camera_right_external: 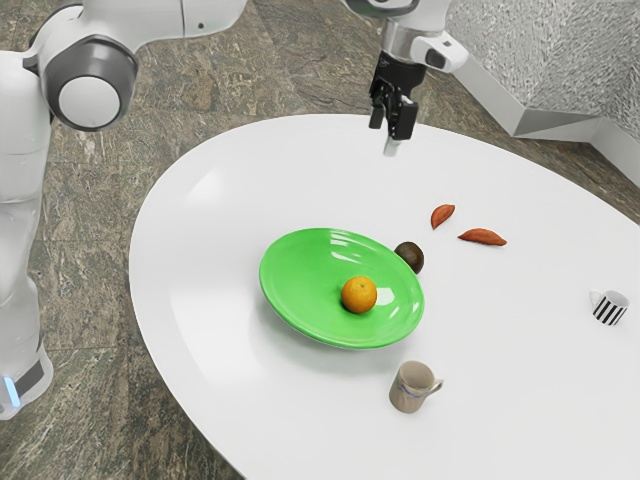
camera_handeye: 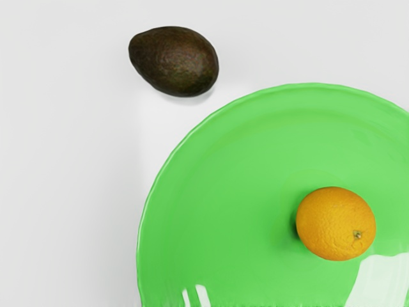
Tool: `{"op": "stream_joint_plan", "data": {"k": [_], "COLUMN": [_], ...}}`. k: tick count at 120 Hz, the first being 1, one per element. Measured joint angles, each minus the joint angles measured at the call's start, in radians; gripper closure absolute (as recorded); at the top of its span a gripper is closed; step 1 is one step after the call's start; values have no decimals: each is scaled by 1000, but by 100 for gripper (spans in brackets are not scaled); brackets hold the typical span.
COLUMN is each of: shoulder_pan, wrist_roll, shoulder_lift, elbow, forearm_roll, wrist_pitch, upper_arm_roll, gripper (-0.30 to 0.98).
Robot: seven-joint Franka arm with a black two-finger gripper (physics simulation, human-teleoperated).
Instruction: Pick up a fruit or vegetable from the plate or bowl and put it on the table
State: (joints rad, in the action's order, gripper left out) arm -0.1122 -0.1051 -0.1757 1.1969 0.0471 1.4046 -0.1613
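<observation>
In the exterior view, my gripper [camera_right_external: 391, 118] hangs high over the table's far edge, well above and away from the green plate [camera_right_external: 303, 275]. Its fingers stand apart, and I see nothing held between them. An orange [camera_right_external: 359, 294] rests in the plate. A dark avocado [camera_right_external: 408, 257] lies on the table just outside the rim. From the wrist, the orange [camera_handeye: 335, 223] shows inside the green plate [camera_handeye: 217, 192], with the avocado [camera_handeye: 174, 62] separated from the rim by a narrow strip of white table.
On the white table [camera_right_external: 215, 330] are two reddish-brown pieces [camera_right_external: 442, 215] [camera_right_external: 483, 237], a beige mug [camera_right_external: 410, 387] close to the plate, and a striped cup [camera_right_external: 610, 307] at the exterior view's right. A small pale piece [camera_right_external: 391, 147] shows just below the gripper.
</observation>
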Motion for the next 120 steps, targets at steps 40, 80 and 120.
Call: {"op": "stream_joint_plan", "data": {"k": [40, 80, 120], "shoulder_pan": [1, -5, -11], "wrist_roll": [-17, -18, -33], "shoulder_lift": [9, 429, 382], "elbow": [-124, 401, 465], "forearm_roll": [-7, -43, -94], "wrist_pitch": [-36, -48, 49], "upper_arm_roll": [1, 177, 242], "gripper": [0, 0, 0]}}
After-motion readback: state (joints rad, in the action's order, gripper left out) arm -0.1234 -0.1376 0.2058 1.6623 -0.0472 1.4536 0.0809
